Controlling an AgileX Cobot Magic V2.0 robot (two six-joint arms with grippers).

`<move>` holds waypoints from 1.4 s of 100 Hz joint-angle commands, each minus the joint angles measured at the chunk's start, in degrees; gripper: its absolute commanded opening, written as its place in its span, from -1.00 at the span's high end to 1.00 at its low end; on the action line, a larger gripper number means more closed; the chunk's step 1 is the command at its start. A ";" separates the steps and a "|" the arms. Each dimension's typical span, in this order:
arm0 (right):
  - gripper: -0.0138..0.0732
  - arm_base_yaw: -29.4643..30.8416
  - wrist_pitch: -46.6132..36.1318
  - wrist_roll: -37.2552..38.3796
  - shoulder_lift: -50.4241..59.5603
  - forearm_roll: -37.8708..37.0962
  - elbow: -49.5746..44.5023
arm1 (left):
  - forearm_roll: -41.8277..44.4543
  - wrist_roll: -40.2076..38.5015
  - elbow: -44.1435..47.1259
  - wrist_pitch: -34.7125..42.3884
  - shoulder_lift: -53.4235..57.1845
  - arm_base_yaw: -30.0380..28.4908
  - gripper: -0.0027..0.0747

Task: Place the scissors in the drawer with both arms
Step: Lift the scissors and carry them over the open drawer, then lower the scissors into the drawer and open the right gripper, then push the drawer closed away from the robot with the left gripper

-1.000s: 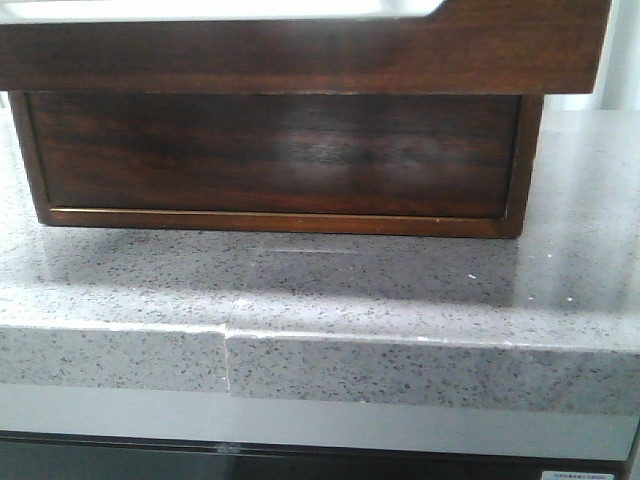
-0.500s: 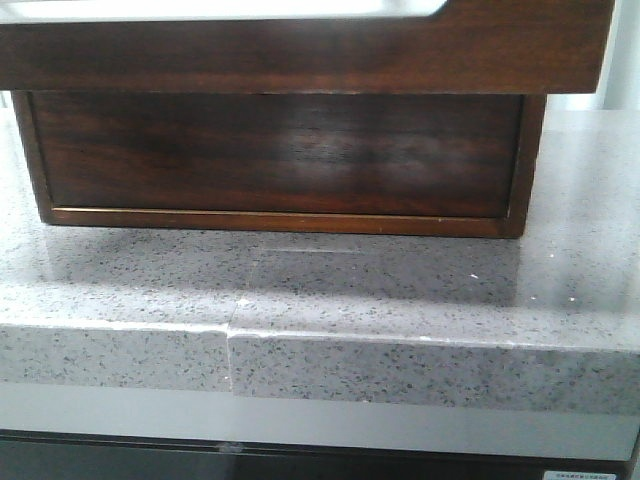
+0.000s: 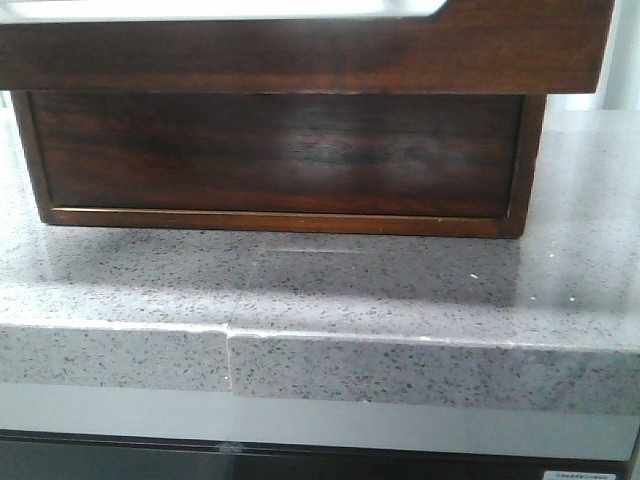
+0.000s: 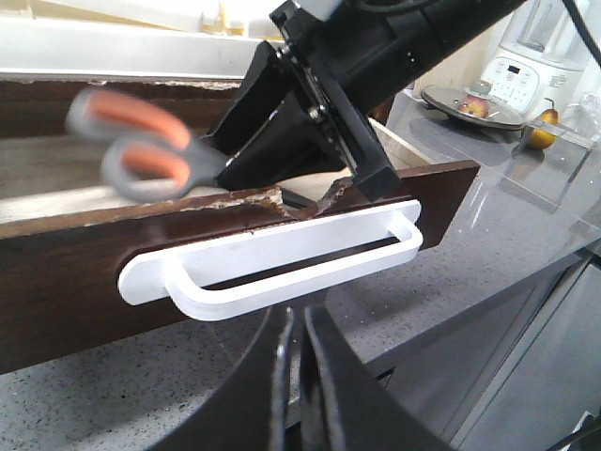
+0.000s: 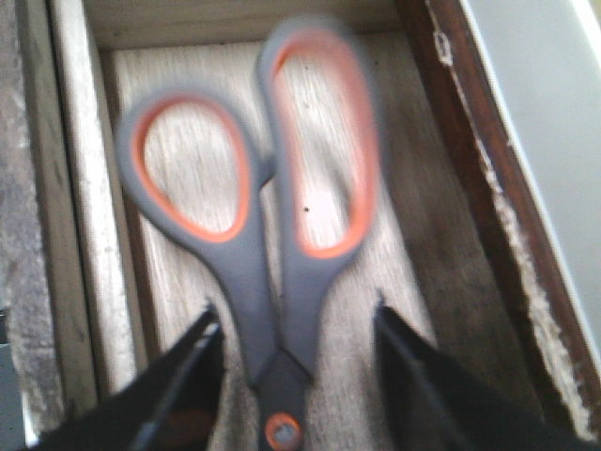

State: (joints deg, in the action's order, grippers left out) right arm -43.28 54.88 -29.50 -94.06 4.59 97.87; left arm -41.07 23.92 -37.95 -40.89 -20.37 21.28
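Over the speckled grey stone counter, the front view has hardly changed in the last second. The dark brown wooden cabinet body sits a touch further right than a second ago and has not moved in the last half second. The wide, glossy dark brown wooden drawer with its white rim hangs across the top of the view as before. I judge from this that the pulling is over and the drawer stands open, so the placing itself is the only step left.

The left wrist view shows that open drawer from the front, with its pale wood floor visible behind the low front. The flat white loop-shaped handle lies just beyond the left gripper. That gripper's fingers are pressed almost together with nothing between them, and they are clear of the handle.

The black right gripper reaches down into the drawer with its fingers spread apart. The small scissors with grey plastic handles and orange-lined finger loops lie between the fingers, with a gap showing on either side.

The scissors are blurred in both wrist views, which suggests they are moving, probably just let go. Their blades are out of sight and the orange-ringed pivot sits between the fingers. The loops point deeper into the drawer over the pale floor. I cannot tell whether the scissors already rest on it.
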 commanded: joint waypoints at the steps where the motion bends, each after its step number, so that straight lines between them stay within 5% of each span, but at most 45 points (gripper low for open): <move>1: -0.40 -0.05 -3.44 -0.80 2.96 -0.23 1.66 | -2.07 0.12 -2.04 3.11 -0.62 0.43 0.98; 20: -0.19 -0.05 -1.71 -0.14 7.49 2.86 1.66 | -1.73 0.12 -2.04 4.16 -0.62 0.43 0.98; 39: 0.86 -0.05 4.17 1.17 15.47 8.57 0.80 | 2.28 0.12 -2.04 6.86 -0.62 0.43 0.98; 61: 0.78 -0.05 0.77 3.75 33.83 8.85 -14.40 | 11.21 -0.34 -2.04 6.37 -0.52 0.43 0.98; 87: 0.79 0.06 -24.91 10.93 65.60 -2.85 -46.72 | 12.81 -0.34 -2.04 6.27 -0.28 0.43 0.98; 103: 0.79 0.06 -32.55 12.13 82.35 -4.92 -61.84 | 12.70 -0.34 -2.04 6.27 -0.28 0.43 0.98; 115: 0.79 1.85 -32.69 18.62 86.79 -7.63 -66.79 | 12.70 -0.34 -2.04 6.27 -0.28 0.43 0.98; 140: 0.79 4.69 -34.81 18.86 86.79 -7.84 -67.61 | 12.70 -0.34 -2.04 6.39 -0.28 0.43 0.98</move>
State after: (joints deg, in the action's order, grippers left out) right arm -39.07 25.69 -10.97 -6.60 -2.33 28.93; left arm -27.15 23.92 -37.95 -38.11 -20.23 21.28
